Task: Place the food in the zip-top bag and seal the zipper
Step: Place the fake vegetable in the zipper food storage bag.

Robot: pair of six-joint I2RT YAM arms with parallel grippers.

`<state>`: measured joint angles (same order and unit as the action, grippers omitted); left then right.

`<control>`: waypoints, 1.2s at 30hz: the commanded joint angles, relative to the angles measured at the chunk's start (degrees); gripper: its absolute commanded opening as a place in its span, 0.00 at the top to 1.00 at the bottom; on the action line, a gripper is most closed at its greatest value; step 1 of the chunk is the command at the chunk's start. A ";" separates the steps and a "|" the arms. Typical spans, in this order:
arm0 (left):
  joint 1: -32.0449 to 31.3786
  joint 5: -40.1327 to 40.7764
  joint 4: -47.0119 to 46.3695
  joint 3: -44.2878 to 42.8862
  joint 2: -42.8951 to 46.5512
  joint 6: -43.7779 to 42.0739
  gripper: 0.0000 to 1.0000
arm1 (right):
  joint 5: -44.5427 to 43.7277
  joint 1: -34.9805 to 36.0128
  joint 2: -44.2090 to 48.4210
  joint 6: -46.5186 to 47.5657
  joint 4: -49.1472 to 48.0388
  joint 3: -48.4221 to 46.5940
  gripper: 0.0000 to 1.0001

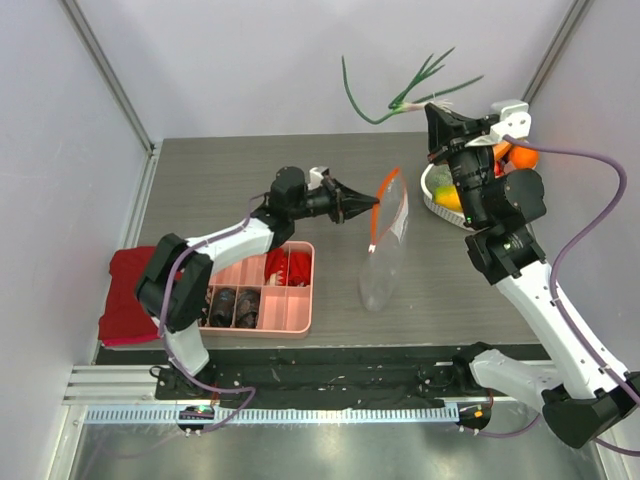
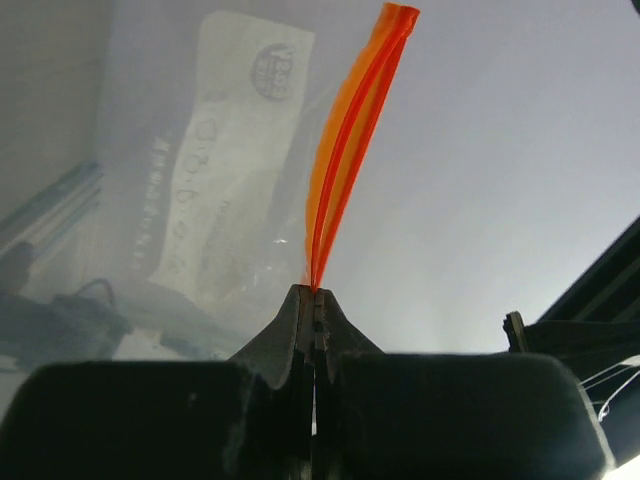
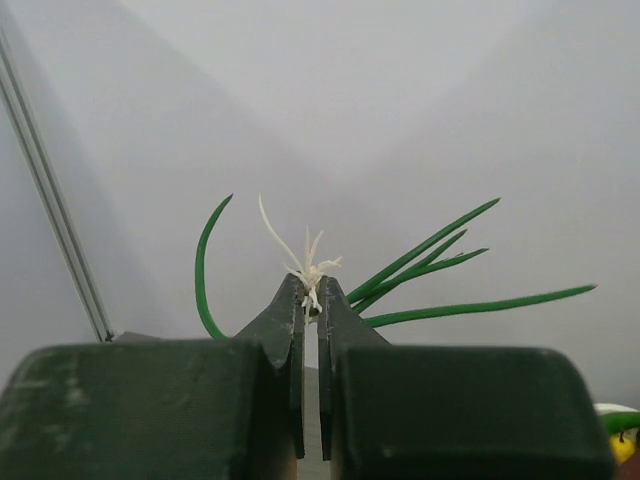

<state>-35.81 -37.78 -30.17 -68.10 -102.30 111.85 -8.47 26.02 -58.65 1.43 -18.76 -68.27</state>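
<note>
My left gripper [image 1: 370, 210] is shut on the orange-red zipper [image 1: 385, 196] of the clear zip-top bag [image 1: 386, 258], which hangs upright above the table's middle. In the left wrist view the zipper [image 2: 350, 150] rises from my closed fingertips [image 2: 316, 292]. My right gripper [image 1: 432, 104] is shut on a toy green onion [image 1: 400, 90] and holds it high near the back wall, right of the bag. In the right wrist view its white roots [image 3: 312, 268] stick out between my fingertips and its green leaves [image 3: 450, 275] fan out. More food, yellow [image 1: 450, 197] and orange [image 1: 520, 155], lies in the white basket [image 1: 432, 200].
A pink compartment tray [image 1: 300, 310] with dark round lumps and red crinkled pieces sits front left. A red cloth [image 1: 125, 300] lies at the left edge. White walls enclose the table on three sides.
</note>
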 commanded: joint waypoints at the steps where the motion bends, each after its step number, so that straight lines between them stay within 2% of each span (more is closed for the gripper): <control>1: 4.69 0.16 2.39 9.53 6.84 -2.60 1.00 | 0.64 -0.09 1.96 -0.90 2.50 0.49 0.99; 6: 8.74 -0.19 4.16 15.79 11.85 -4.63 1.00 | 5.65 1.05 4.86 -2.58 3.21 4.63 0.99; 11: 10.50 -2.29 5.99 12.83 15.37 -7.33 1.00 | 7.68 4.82 4.43 0.85 2.77 4.38 0.99; 14: 11.99 -4.92 16.61 9.84 17.04 -11.64 1.00 | 10.23 6.49 3.81 2.43 3.38 2.71 0.99; 15: 12.26 -5.02 20.03 9.04 17.66 -15.40 1.00 | 10.23 6.93 3.72 2.70 3.73 2.44 0.99; 16: 12.34 -4.76 27.46 8.42 18.45 -17.70 1.00 | 10.14 7.46 3.81 3.05 4.60 1.92 0.99; 20: 12.35 -0.99 38.60 6.66 22.49 -22.46 1.00 | 1.21 12.03 4.07 4.37 7.68 1.12 0.99; 24: 11.47 1.47 40.89 6.13 22.24 -22.21 1.00 | -3.48 18.87 5.13 7.26 4.97 5.76 0.99; 27: 9.98 1.92 41.68 6.05 21.71 -22.03 1.00 | -3.92 20.73 4.08 8.84 3.38 7.53 0.99; 30: 9.53 2.62 42.74 5.78 21.62 -21.77 1.00 | -6.81 24.60 3.37 14.64 3.29 9.20 0.99; 36: 9.62 2.89 43.79 4.73 21.79 -21.94 1.00 | -6.21 29.43 6.00 19.66 5.31 13.42 0.99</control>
<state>-26.24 -35.48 12.12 -60.82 -80.77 90.98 -13.10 53.69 -55.11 15.97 -11.88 -56.36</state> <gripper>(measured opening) 0.012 0.055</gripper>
